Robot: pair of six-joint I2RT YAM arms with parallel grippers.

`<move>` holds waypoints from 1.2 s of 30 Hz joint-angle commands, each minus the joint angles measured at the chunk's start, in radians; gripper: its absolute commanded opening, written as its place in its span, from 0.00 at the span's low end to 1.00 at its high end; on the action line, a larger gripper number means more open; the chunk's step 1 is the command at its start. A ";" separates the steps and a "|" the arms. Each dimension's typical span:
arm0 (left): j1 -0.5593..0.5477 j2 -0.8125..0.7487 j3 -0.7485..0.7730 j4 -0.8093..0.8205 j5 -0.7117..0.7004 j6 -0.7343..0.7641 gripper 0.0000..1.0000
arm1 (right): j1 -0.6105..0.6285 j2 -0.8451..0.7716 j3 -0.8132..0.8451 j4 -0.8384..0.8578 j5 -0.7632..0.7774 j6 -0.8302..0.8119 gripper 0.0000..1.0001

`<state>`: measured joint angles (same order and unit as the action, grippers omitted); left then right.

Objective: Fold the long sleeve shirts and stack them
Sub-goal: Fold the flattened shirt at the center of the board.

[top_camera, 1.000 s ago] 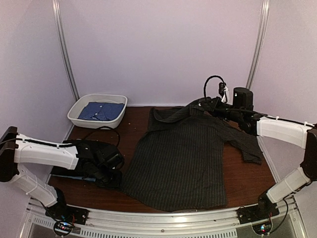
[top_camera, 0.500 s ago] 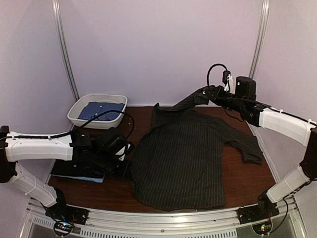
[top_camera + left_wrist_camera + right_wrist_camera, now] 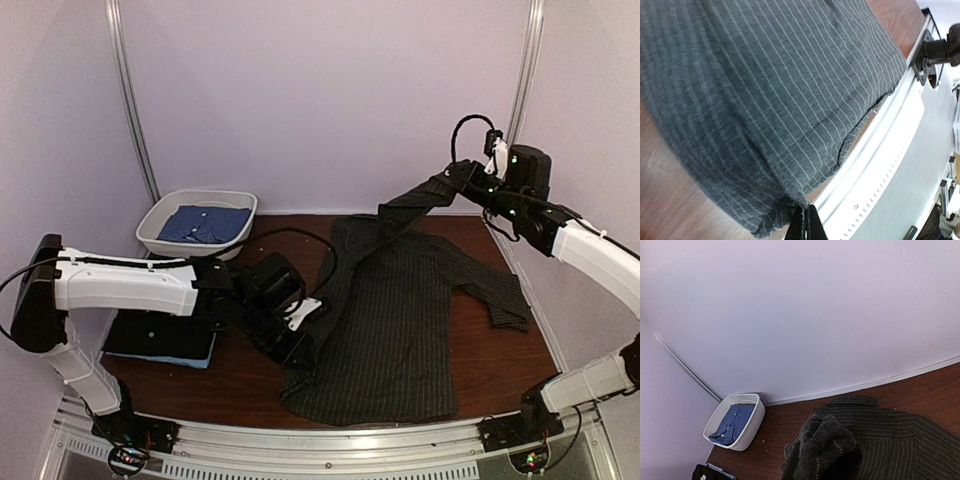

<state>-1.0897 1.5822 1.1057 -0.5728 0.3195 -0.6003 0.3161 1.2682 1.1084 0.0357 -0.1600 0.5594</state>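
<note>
1. At the far left of the overhead view, a folded stack rests on the table (image 3: pixel 505 355). A black shirt (image 3: pixel 160 335) is laid on top of a light blue shirt (image 3: pixel 195 361), of which only a thin edge shows.
2. Behind the stack, near the back wall, a white tub (image 3: pixel 152 222) is set. A folded blue shirt (image 3: pixel 205 224) lies inside it.
3. The left gripper (image 3: pixel 300 350) is reached low over the table towards its middle, at the left edge of the pinstriped shirt (image 3: pixel 400 320). In the wrist view the left gripper (image 3: pixel 806 224) is seen fully closed, with a small pinch of cloth caught between the tips. The fabric is gathered into creases at that point.
4. The pinstriped shirt is spread across the middle and right of the table, collar towards the back wall and hem close to the front rail (image 3: pixel 330 440). Its left side is drawn inward and bunched where it is pinched. One sleeve lies flat towards the right edge.
5. The right gripper (image 3: pixel 455 182) is held high above the back right of the table. It is closed on a long narrow part of the pinstriped shirt — seemingly the other sleeve — which is lifted clear in a taut band. In the right wrist view a dark bunch of that cloth (image 3: pixel 822 450) hides the fingers.
</note>
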 commanded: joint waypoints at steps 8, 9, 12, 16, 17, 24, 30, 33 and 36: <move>-0.037 0.156 0.106 0.039 0.115 0.103 0.00 | -0.014 -0.042 -0.027 -0.046 0.041 -0.034 0.00; -0.038 0.160 0.106 0.039 0.117 0.105 0.00 | -0.014 -0.043 -0.029 -0.046 0.038 -0.032 0.00; -0.039 0.168 0.101 0.049 0.128 0.107 0.00 | -0.014 -0.043 -0.041 -0.038 0.024 -0.025 0.00; -0.038 0.183 0.090 0.068 0.153 0.113 0.00 | -0.014 -0.050 -0.081 -0.038 0.006 -0.012 0.00; -0.040 0.189 0.087 0.077 0.166 0.114 0.00 | -0.014 -0.056 -0.096 -0.039 0.002 -0.006 0.00; -0.047 0.230 0.094 0.102 0.181 0.119 0.35 | -0.014 -0.154 -0.255 -0.009 -0.013 0.048 0.00; -0.047 0.236 0.139 0.109 0.191 0.129 0.44 | -0.012 -0.227 -0.408 0.018 -0.093 0.118 0.00; -0.046 0.236 0.159 0.109 0.167 0.123 0.44 | -0.009 -0.253 -0.492 0.072 -0.162 0.186 0.00; -0.040 0.244 0.178 0.111 0.143 0.112 0.44 | 0.009 -0.264 -0.569 0.149 -0.218 0.263 0.00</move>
<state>-1.1324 1.8080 1.2400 -0.5018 0.4866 -0.4885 0.3088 1.0290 0.6147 0.0673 -0.2768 0.7078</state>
